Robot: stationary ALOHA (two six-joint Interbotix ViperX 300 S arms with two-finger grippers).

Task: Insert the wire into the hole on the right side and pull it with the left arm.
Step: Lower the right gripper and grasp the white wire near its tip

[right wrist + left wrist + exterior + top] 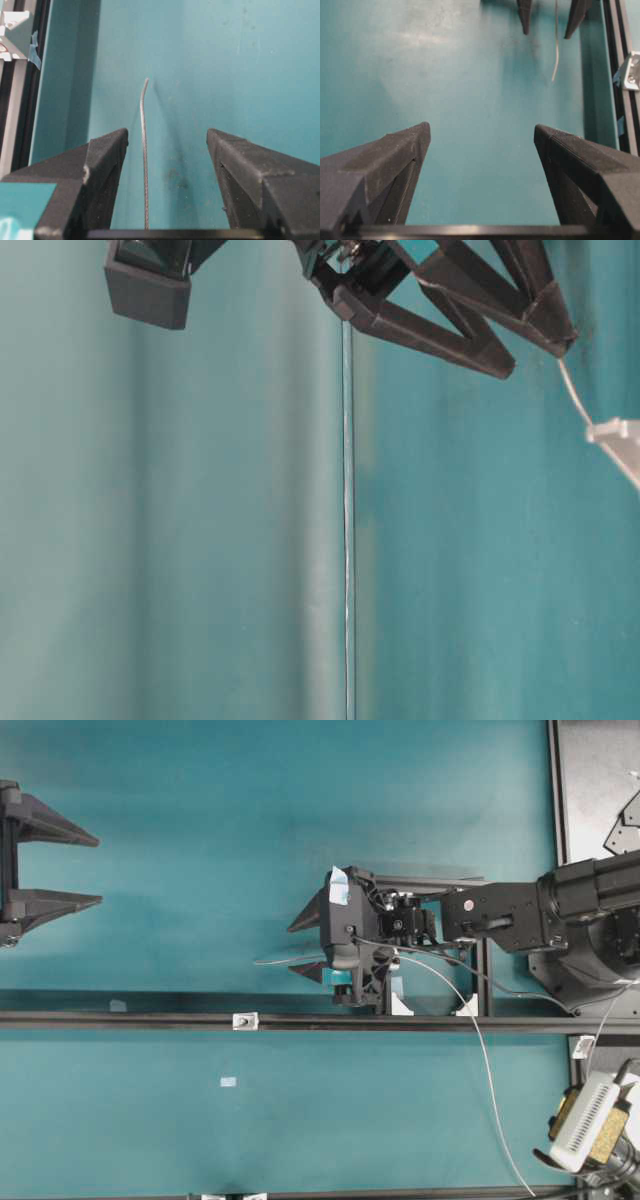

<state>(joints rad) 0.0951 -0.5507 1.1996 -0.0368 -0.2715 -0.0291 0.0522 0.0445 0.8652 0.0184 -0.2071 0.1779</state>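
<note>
The thin pale wire curves up from the lower right, passes under my right gripper and ends at a free tip just left of its fingers. In the right wrist view the wire runs between the open jaws, nearer the left finger, and neither finger touches it. The small silvery bracket with the hole sits on the black rail, below and left of that tip. My left gripper stands open at the far left, holding nothing. Its wrist view shows the wire tip and the bracket far ahead.
The long black rail crosses the teal table from left to right. A white clamp block stands at the lower right, a grey plate at the top right. A small pale tape scrap lies below the rail.
</note>
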